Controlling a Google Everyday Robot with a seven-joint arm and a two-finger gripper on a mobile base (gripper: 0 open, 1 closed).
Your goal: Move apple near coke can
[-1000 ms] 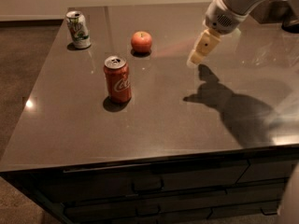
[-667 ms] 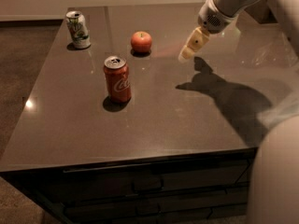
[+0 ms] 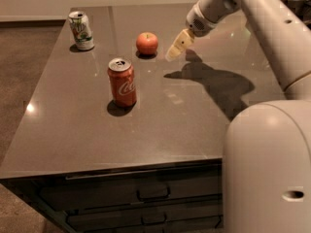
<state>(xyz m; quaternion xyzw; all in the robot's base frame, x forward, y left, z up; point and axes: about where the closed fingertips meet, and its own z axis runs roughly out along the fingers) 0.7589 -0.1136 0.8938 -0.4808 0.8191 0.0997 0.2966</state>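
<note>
Apple (image 3: 146, 43) near far edge; gripper (image 3: 175, 50) just right, empty, whether open can't be told. Centre your approach over it before closing.

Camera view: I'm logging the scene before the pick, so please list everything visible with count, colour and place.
apple: 1, red-orange, far middle of the table
coke can: 1, red with silver top, upright, nearer than the apple, left of centre
other can: 1, white and green, upright, far left corner
table: 1, dark glossy top, fills most of the view
drawers: at least two, dark, under the table's front edge
floor: brown, left of the table
arm: 1, cream, reaching in from the upper right
upper part of the same arm: cream, lower right
gripper: 1, pale yellow, above the table just right of the apple, apart from it
</note>
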